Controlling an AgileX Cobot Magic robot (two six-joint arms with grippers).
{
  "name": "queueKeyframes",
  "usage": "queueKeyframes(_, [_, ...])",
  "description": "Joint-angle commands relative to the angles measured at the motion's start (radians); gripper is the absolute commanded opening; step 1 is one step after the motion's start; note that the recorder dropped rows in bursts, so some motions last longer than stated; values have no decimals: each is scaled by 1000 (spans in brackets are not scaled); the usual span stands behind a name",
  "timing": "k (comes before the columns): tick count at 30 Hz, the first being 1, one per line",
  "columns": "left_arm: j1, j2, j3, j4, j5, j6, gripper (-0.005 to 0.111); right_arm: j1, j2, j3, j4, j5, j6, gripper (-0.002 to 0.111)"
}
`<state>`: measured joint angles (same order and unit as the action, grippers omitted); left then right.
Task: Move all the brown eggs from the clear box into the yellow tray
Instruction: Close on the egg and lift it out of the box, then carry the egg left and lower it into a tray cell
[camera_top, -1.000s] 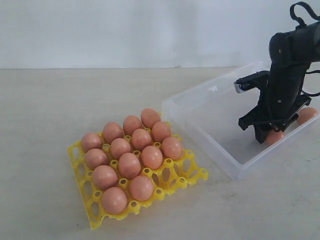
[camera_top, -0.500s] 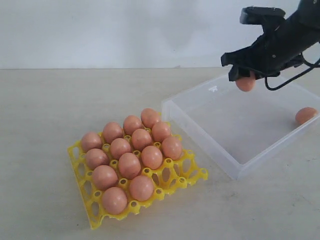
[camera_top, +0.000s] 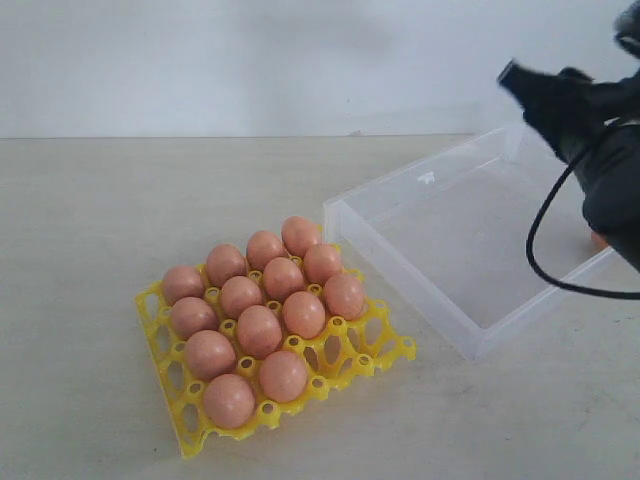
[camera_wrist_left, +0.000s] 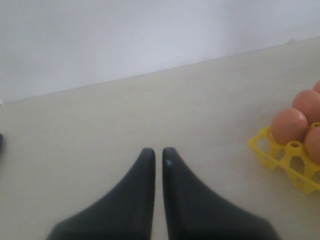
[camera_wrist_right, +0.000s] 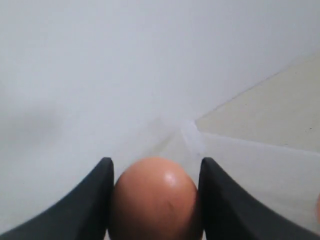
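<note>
Several brown eggs (camera_top: 260, 330) fill most cups of the yellow tray (camera_top: 385, 345) on the table. To its right stands the clear box (camera_top: 395, 265); an orange sliver of one egg (camera_top: 598, 240) shows in it behind my right arm (camera_top: 600, 150), which is raised, blurred and close to the camera. In the right wrist view my right gripper (camera_wrist_right: 156, 167) is shut on a brown egg (camera_wrist_right: 152, 197) held above the box. My left gripper (camera_wrist_left: 155, 152) is shut and empty over bare table, with the tray's corner (camera_wrist_left: 280, 155) and its eggs (camera_wrist_left: 289, 125) off to one side.
A black cable (camera_top: 540, 260) loops from the right arm over the box's near right corner. A white wall (camera_top: 250, 60) backs the table. Some tray cups along its near right edge (camera_top: 345, 355) hold nothing.
My right gripper has lifted an egg out of the clear box and swung up and towards the right edge of the exterior view. One egg stays in the box.
</note>
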<state>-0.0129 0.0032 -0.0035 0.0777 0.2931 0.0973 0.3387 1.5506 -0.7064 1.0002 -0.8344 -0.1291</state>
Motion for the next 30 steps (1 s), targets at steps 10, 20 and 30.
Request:
queueKeyframes(10, [-8, -3, 3, -2, 0, -3, 4, -320, 178, -118, -1801, -387, 1479, 0])
queueKeyframes(20, [-8, -3, 3, -2, 0, -3, 4, -172, 228, -178, -2585, -353, 1484, 0])
queueKeyframes(30, [-8, -3, 3, -2, 0, -3, 4, 55, 228, -178, -2589, 205, 1394, 0])
